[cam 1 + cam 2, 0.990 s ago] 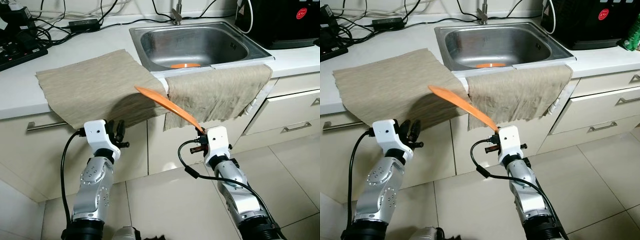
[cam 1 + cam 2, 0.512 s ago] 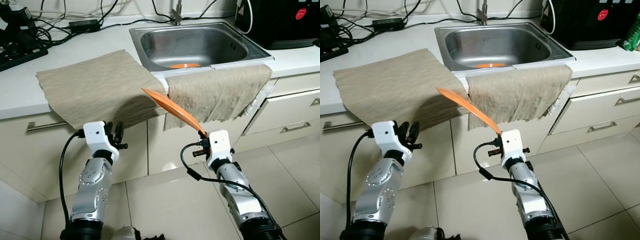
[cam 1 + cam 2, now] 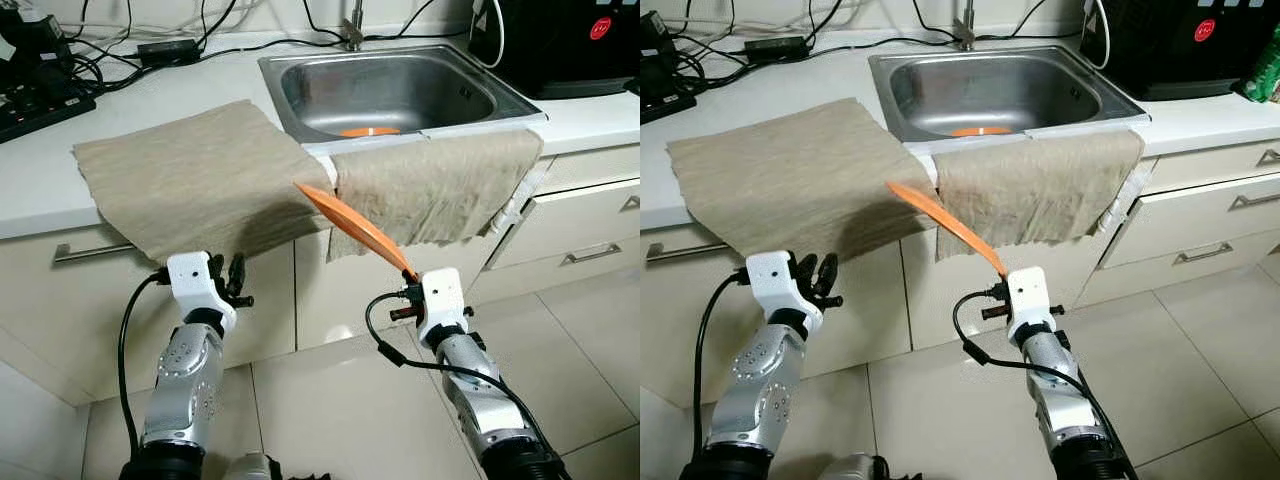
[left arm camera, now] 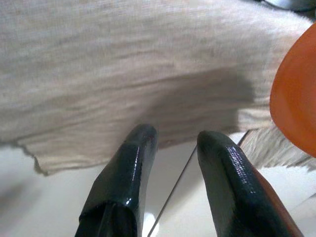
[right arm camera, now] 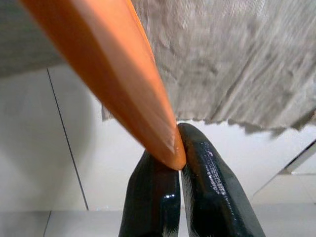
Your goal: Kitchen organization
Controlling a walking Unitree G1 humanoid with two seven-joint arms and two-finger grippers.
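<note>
Right gripper [image 5: 170, 163] pinched tight on the rim of an orange plate, seen edge-on, held low in front of the cabinet fronts; plate slants up and to the robot's left, its far edge near the counter edge where the two cloths meet, not touching the counter as far as the head views let me judge. Left gripper [image 4: 173, 148] slightly parted, holding nothing, raised below the hanging edge of the left cloth [image 3: 190, 175]. Progress, as a judgement: the plate is in hand but not yet put anywhere, so the tidying looks mid-way at best; where it belongs is not shown. Something orange and flat sits at the bottom of the sink [image 3: 400, 85], partly hidden by the front rim, cannot tell what it is; may also need sorting. Counts: one held orange plate; two beige cloths, the left one spread on the white counter [image 3: 40, 190] with its front edge hanging over, the right cloth [image 3: 435, 185] draped over the sink's front rim and down the cabinet; one steel sink with one tap [image 3: 354, 30] behind; one black appliance [image 3: 560, 45] at the far right of the counter; a tangle of black cables and a power strip [image 3: 40, 105] at far left, number of cables not countable; drawer handles on the cabinets, three visible
</note>
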